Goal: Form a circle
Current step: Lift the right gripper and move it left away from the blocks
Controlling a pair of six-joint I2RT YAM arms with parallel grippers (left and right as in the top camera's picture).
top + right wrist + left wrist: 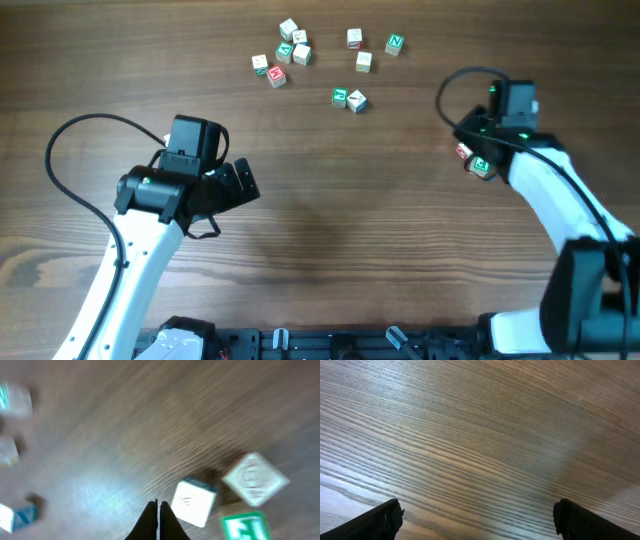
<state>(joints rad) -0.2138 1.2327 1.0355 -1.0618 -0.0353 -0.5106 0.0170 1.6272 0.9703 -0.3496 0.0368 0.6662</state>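
Wood-grain table (330,230): three-cube cluster (481,167) sits at right, just beside the right jaws, clenched empty; left jaws spread wide. Cubes look light, rigid, skid-prone; pinch opposite flat faces.

On my overhead feed I see a wood-grain table (330,220) with a loose scatter of small letter cubes (302,55) near its far edge. Six sit bunched at the left of that scatter. Three more cubes (364,62) lie spread out to their right, and a close pair (357,101) sits side by side below them. Faces show red, green and pale. On my right wrist feed, blurred cubes (15,397) line the left edge, unreadable.
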